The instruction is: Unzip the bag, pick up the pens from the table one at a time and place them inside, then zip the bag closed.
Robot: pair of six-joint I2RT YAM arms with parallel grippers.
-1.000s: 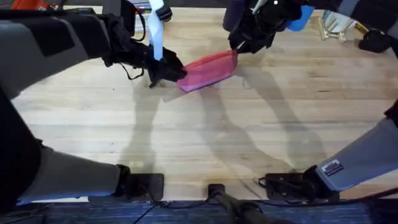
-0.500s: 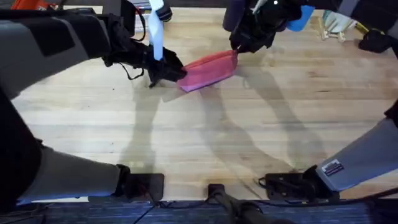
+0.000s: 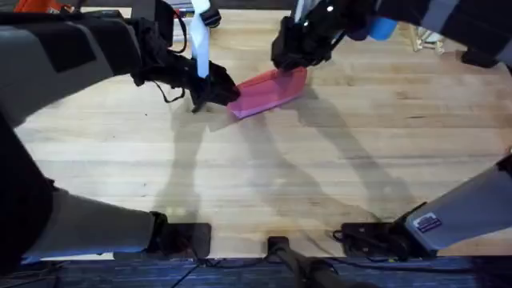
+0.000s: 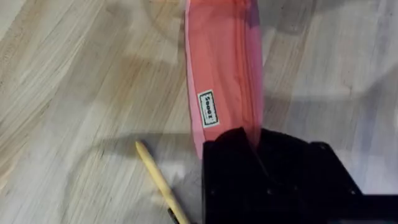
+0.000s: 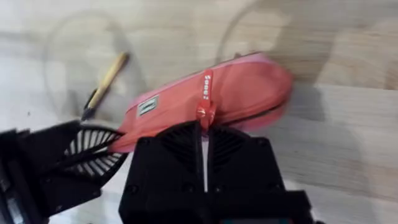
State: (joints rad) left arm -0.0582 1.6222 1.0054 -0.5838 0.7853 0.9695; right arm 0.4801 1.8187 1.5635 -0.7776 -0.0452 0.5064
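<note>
Overhead: pink bag (image 3: 270, 92) held up above far back of tabletop (image 3: 264, 176), soft and light, likely to bunch unless pinned. Left gripper (image 3: 226, 94) clenched on bag's left end; right gripper (image 3: 290, 64) over bag's right end.

Left wrist: bag (image 4: 222, 87) pinched at near end, zipper looking shut; 1 tan pen (image 4: 160, 185) just beside bag, thin, stiff, best pinched mid-shaft.

Right wrist: right gripper (image 5: 203, 133) nearly shut at zipper pull tab (image 5: 206, 93), the sensible hold; grasp uncertain.
</note>
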